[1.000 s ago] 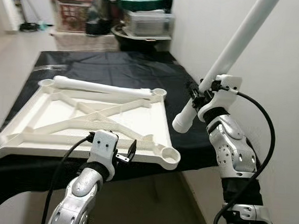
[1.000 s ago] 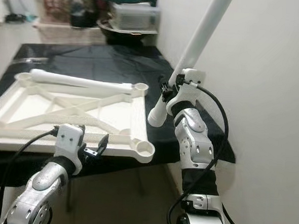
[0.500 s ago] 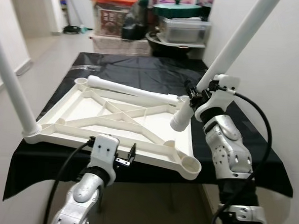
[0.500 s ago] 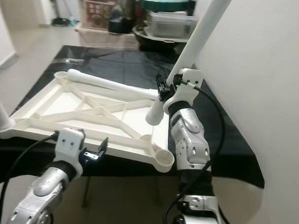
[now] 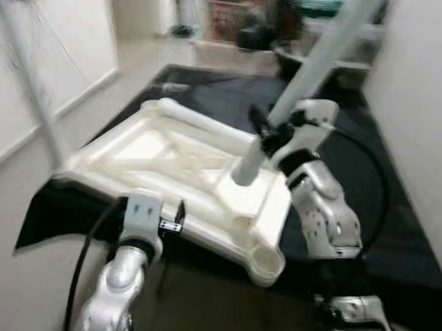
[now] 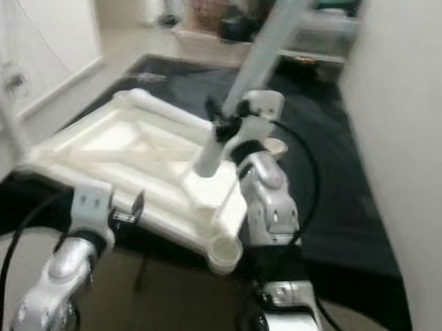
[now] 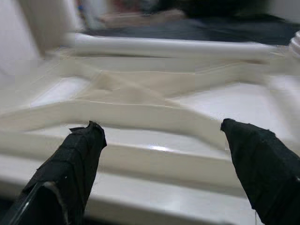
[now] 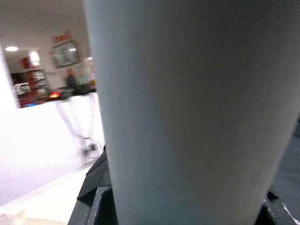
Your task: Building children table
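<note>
We have the upturned white plastic tabletop with its cross-ribbed underside (image 5: 183,163) lying on the bench draped in black cloth (image 5: 397,236), one corner jutting past the near edge. Our right pincer (image 5: 267,129) is clenched around a long white tubular table leg (image 5: 317,59), held at a slant with its lower end (image 5: 243,174) over the tabletop's right part. Our left pincer (image 5: 171,216) hangs released just before the near rim; in its wrist view the two black fingertips (image 7: 79,154) stand apart with the rim between them, not touching that we can see.

We judge the step in hand to be fitting a leg. The round corner socket (image 5: 266,267) at the near corner looks unfilled, so the next move would call for bringing the leg upright, lining its end over a socket and pressing down, while the left pincer steadies the rim so the overhanging top does not tip.

A second white leg (image 5: 208,123) lies across the far side of the tabletop. A thin upright white post (image 5: 31,86) at the left corner may be a fitted leg, but it is smeared. Both head views are blurred, so we cannot say whether the held leg's end touches the top. The leg's upper end is cut off, and the boxes (image 5: 237,16) behind are indistinct.
</note>
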{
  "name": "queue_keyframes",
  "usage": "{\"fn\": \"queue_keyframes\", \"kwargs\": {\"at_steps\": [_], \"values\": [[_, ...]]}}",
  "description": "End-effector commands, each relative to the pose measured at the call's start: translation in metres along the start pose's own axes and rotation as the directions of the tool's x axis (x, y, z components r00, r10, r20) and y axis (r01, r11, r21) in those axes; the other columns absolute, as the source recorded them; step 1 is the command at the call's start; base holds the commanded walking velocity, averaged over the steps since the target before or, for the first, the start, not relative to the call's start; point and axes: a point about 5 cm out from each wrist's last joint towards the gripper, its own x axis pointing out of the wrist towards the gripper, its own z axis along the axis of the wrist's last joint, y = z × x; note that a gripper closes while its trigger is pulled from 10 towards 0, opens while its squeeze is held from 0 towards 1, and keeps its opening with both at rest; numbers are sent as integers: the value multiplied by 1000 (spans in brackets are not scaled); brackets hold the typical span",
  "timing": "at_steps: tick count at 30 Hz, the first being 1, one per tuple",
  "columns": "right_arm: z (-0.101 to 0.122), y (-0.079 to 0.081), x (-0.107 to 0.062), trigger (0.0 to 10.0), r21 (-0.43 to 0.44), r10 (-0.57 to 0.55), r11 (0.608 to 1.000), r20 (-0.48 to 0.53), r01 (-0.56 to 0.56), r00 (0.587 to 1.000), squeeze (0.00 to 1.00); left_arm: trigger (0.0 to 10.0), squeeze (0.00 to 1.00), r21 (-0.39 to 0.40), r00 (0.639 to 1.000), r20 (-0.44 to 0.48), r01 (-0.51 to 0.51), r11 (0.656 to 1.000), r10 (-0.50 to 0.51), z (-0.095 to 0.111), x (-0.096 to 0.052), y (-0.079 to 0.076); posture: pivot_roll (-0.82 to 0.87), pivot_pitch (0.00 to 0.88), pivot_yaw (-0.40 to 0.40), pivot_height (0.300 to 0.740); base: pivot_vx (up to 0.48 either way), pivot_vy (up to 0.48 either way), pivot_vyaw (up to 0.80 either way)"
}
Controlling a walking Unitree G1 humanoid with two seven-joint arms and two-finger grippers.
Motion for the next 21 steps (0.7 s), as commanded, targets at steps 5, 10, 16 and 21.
{"fn": "queue_keyframes", "kwargs": {"at_steps": [5,10,16,21], "values": [[3,-1,-1,10000,25,9,1000,14,-10,1000,0,10000,0,7,1000,-19,-1,1000,1,-4,-2,-1,42,11,-54,740,0,0,-80],[0,1,-4,10000,25,31,999,9,-31,999,0,10000,0,1,1000,-23,18,1000,-18,-5,-5,-5,42,14,-53,740,0,0,-800],[-3,8,-6,10000,48,114,992,-9,-113,993,0,10000,0,-16,998,-31,46,999,-46,-6,-9,-8,40,19,-49,740,0,0,-800],[-13,12,-11,10000,90,301,952,-103,-292,948,0,10000,0,-83,980,-73,178,980,-184,-13,-24,-20,44,33,-51,740,0,0,0]]}}
